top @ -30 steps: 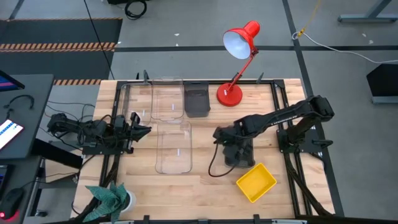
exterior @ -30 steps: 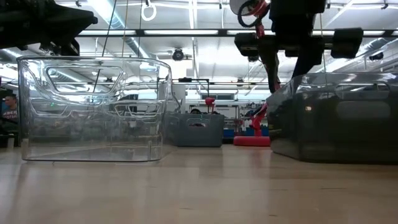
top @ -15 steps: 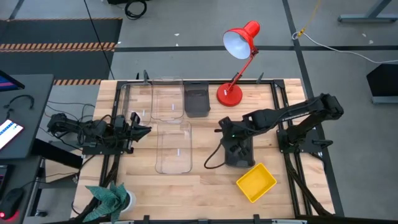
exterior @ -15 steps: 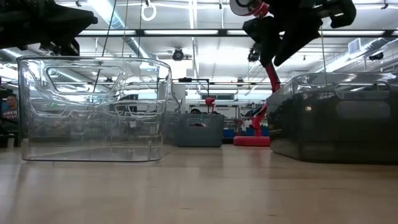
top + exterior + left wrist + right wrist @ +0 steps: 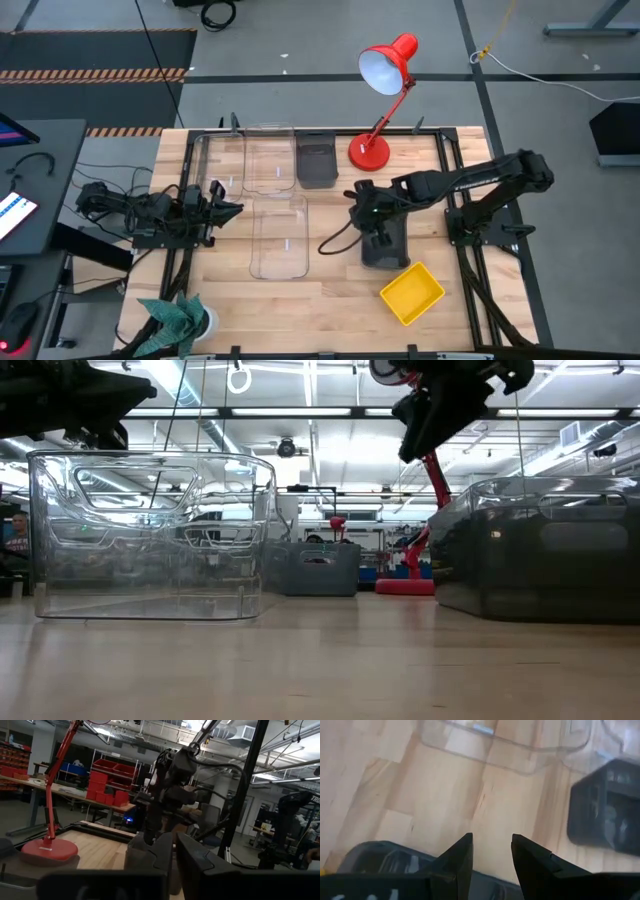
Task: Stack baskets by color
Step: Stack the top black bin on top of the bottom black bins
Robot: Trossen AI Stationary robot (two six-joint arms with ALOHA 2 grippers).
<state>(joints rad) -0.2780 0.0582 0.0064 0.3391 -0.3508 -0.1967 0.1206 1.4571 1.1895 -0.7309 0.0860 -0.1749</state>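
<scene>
Plastic of the smoky grey basket (image 5: 384, 243), right of table centre at about four o'clock, looks light, stiff and slick, best pinched on its thin rim by the released right gripper (image 5: 366, 205) above; the left gripper (image 5: 222, 207) waits clenched at nine o'clock.

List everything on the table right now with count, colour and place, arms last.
Clear baskets: three, transparent; one at table centre-left, two at the far edge.
Grey baskets: two, dark smoky; one right of centre, one at the far edge beside the clear ones.
Yellow basket: one, near right corner.
Desk lamp: one, red, far edge.
Green plant: one, near left corner.
Left gripper: parked at left edge, shut.
Right gripper: above the nearer grey basket, open, empty.
</scene>
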